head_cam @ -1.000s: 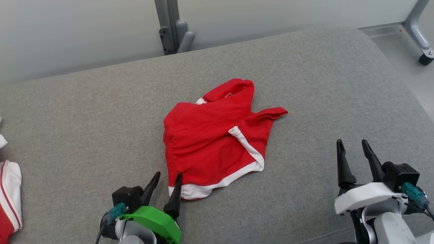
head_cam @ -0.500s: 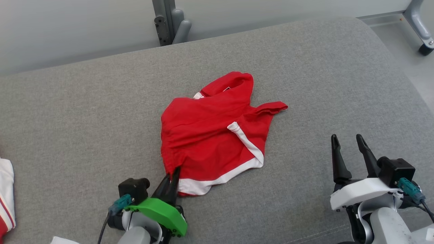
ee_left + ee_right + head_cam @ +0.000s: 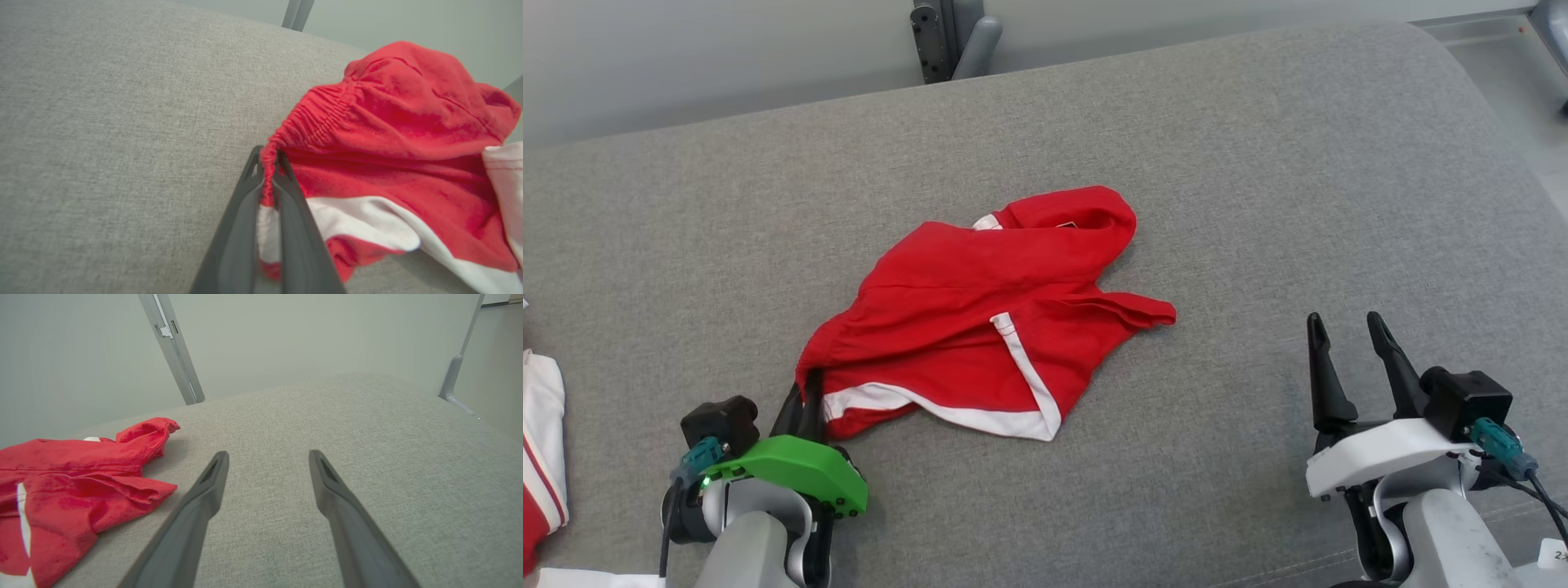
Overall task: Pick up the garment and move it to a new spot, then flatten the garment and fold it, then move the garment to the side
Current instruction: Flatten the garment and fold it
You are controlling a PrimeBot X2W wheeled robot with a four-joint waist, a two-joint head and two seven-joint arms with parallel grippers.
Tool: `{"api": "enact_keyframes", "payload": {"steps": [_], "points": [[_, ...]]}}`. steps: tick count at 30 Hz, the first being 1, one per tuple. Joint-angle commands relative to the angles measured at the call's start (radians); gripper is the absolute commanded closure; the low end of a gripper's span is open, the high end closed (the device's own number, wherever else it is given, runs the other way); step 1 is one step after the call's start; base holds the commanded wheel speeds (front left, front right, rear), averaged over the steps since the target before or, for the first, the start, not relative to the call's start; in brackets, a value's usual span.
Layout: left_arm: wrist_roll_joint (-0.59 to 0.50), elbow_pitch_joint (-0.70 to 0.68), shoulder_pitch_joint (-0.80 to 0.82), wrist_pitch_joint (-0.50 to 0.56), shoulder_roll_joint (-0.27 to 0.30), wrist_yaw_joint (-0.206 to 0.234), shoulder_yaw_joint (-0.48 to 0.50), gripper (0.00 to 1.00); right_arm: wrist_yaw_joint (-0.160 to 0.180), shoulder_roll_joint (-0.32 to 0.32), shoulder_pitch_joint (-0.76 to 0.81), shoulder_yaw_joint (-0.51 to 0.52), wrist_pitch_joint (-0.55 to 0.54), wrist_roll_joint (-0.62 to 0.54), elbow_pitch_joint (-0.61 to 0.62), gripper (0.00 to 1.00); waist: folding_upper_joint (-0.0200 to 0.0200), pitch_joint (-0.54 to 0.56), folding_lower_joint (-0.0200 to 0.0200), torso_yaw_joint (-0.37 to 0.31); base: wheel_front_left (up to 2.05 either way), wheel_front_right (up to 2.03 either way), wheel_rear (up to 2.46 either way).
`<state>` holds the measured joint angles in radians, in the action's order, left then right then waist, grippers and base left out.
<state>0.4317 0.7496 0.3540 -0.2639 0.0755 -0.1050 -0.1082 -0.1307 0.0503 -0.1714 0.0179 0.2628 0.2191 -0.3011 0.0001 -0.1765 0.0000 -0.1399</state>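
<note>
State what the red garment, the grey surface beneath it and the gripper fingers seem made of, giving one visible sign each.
Red garment: soft matt cloth, likely a cotton knit; it creases and gathers at the waistband.
Grey surface: matt woven upholstery fabric; a fine flecked weave shows.
Fingers of the right gripper: dark grey plastic or rubber, smooth, dull sheen; which one is unclear.

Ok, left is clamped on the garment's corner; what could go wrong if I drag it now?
The left gripper holds the red garment by just a thin bit of waistband edge, so it might slip free. Pulled by one corner, with the right gripper open and apart, it may bunch up more.
</note>
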Motion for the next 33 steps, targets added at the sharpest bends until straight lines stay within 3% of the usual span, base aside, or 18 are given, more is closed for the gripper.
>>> {"api": "enact_keyframes", "payload": {"steps": [1, 2, 3, 4, 11, 17, 25, 33], "points": [[-0.018, 0.01, 0.013, -0.001, 0.0, -0.003, 0.006, 1.0, 0.0, 0.001, -0.01, -0.012, 0.003, 0.006, 0.003, 0.0, -0.0001, 0.002, 0.0, 0.01, 0.0, 0.0, 0.0], [-0.027, 0.016, 0.014, -0.001, -0.001, -0.008, 0.011, 1.0, 0.0, 0.001, -0.012, -0.022, 0.003, 0.011, 0.005, 0.0, -0.0001, 0.004, 0.0, 0.014, 0.0, 0.0, 0.0], [-0.032, 0.021, 0.016, -0.001, -0.003, -0.01, 0.012, 0.57, 0.0, 0.001, -0.013, -0.036, 0.003, 0.012, 0.007, 0.0, -0.0001, 0.006, 0.0, 0.02, 0.0, 0.0, 0.0], [-0.037, 0.024, 0.017, -0.001, -0.005, -0.015, 0.01, 0.0, 0.0, 0.001, -0.016, -0.053, 0.003, 0.013, 0.009, 0.0, -0.0001, 0.009, 0.0, 0.027, 0.0, 0.0, 0.0], [-0.064, -0.021, -0.021, -0.001, -0.02, -0.026, -0.008, 0.0, 0.0, 0.002, -0.056, -0.237, 0.003, 0.05, 0.01, 0.0, -0.0001, 0.035, 0.0, 0.098, 0.0, 0.0, 0.0], [-0.046, -0.093, -0.068, -0.001, -0.024, -0.027, -0.063, 0.0, 0.0, 0.004, -0.139, -0.37, 0.003, 0.065, -0.08, 0.0, -0.0001, 0.052, 0.0, 0.198, 0.0, 0.0, 0.0], [-0.005, -0.133, -0.127, -0.001, -0.024, -0.025, -0.125, 0.0, 0.0, 0.033, -0.264, -0.406, 0.003, 0.08, -0.279, 0.0, -0.0001, 0.051, 0.0, 0.316, 0.0, 0.0, 0.0], [0.008, -0.157, -0.149, -0.001, -0.023, -0.025, -0.137, 0.0, 0.0, 0.09, -0.277, -0.388, 0.003, 0.098, -0.342, 0.0, -0.0001, 0.051, 0.0, 0.343, 0.0, 0.0, 0.0]]}}
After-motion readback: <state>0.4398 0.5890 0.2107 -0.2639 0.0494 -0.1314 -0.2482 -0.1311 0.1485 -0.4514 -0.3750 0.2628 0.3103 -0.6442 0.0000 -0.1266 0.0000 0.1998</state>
